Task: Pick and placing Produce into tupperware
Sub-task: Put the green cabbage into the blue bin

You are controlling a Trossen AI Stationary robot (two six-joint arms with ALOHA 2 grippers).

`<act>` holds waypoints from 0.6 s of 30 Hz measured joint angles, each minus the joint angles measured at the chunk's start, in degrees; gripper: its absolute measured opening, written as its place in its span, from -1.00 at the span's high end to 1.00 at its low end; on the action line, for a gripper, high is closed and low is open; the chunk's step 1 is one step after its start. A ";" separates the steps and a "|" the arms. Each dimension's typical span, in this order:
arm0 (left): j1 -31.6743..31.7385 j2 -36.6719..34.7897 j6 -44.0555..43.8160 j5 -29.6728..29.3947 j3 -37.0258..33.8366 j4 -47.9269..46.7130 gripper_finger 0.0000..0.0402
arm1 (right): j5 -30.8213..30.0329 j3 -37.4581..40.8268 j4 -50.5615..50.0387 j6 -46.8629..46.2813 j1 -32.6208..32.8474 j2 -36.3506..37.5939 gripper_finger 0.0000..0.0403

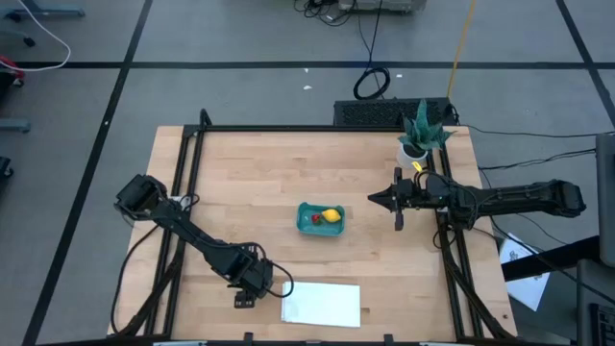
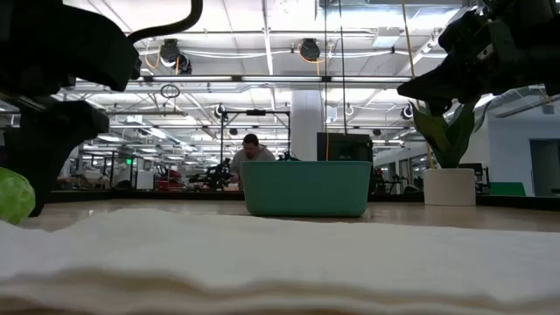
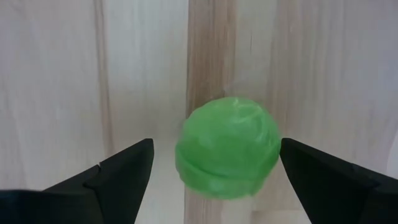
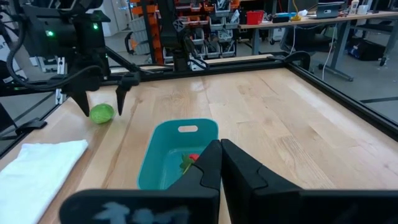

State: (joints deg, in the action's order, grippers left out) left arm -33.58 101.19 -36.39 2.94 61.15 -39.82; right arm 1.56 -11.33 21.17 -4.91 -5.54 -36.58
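The teal tub (image 1: 320, 219) stands at the table's middle and holds the yellow lemon (image 1: 332, 214) and the dark red fruit (image 1: 314, 219). The green ball (image 3: 227, 146) rests on the wood near the table's near edge, also seen in the right wrist view (image 4: 102, 114) and the low view (image 2: 13, 194). My left gripper (image 3: 214, 167) is open, pointing down, with one finger on each side of the ball and a gap at only one; in the high view (image 1: 245, 296) it hides the ball. My right gripper (image 1: 377, 199) is shut and empty, in the air just right of the tub.
A flat white sheet (image 1: 321, 303) lies at the near edge, right of my left gripper. A potted plant (image 1: 421, 135) stands at the far right corner. A dark frame rail (image 1: 187, 183) runs around the table's edges. A person (image 2: 252, 157) sits far behind the table.
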 joint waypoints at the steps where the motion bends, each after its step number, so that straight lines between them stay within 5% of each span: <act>1: 0.00 0.00 0.04 0.00 -0.53 1.03 -0.77 | 0.02 -0.02 0.00 0.00 0.00 0.00 1.00; 18: 0.01 0.00 0.18 -0.06 -2.55 3.90 -0.67 | 0.00 -0.02 0.00 0.00 0.02 0.01 1.00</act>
State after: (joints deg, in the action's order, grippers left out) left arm -33.57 101.19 -36.21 2.88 58.59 -35.91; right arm 1.56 -11.35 21.17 -4.91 -5.52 -36.57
